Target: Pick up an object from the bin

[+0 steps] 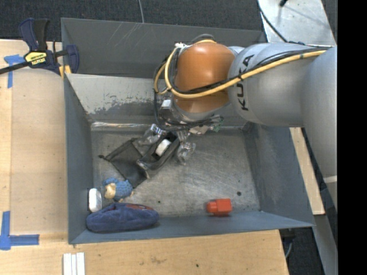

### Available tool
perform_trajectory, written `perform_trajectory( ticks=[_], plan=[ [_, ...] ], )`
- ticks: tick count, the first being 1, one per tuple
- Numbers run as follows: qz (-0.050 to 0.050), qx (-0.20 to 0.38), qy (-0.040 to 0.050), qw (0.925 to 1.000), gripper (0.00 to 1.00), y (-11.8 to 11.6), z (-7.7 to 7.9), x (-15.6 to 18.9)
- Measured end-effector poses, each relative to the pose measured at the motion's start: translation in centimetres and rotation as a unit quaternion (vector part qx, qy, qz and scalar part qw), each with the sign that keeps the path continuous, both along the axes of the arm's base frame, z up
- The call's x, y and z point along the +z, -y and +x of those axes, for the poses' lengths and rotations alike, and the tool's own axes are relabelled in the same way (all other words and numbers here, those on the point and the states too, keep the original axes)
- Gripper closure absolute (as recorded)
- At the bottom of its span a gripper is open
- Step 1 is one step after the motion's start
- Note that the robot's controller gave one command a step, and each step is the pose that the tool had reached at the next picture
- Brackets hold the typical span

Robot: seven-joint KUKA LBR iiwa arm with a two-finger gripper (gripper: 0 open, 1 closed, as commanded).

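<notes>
My gripper [168, 143] hangs under the arm's orange dome, low over the back middle of the bin floor. It is open, with one metal finger [151, 134] on the left and the other [185, 150] on the right. Between and just below them lies a black tool with a white part [162, 148], slanting down to the left; the fingers stand on either side of it without closing on it. A flat black sheet-like piece [122, 153] lies against the tool's left end.
A small blue and tan toy [116, 189], a white cylinder [94, 199] and a dark blue cloth pouch [122, 217] lie in the front left corner. A red block [219, 207] sits near the front wall, right of centre.
</notes>
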State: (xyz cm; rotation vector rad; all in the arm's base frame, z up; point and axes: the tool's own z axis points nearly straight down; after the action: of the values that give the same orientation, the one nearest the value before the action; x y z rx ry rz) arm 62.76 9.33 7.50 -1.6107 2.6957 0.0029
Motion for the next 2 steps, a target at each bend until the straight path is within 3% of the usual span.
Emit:
perform_trajectory(
  ticks=[1, 2],
  plan=[
    [0.0, -0.002, 0.0002, 1.0, 0.0, -0.02, 0.05, 0.15],
    [0.001, -0.002, 0.0007, 1.0, 1.0, -0.09, 0.11, 0.24]
  ],
)
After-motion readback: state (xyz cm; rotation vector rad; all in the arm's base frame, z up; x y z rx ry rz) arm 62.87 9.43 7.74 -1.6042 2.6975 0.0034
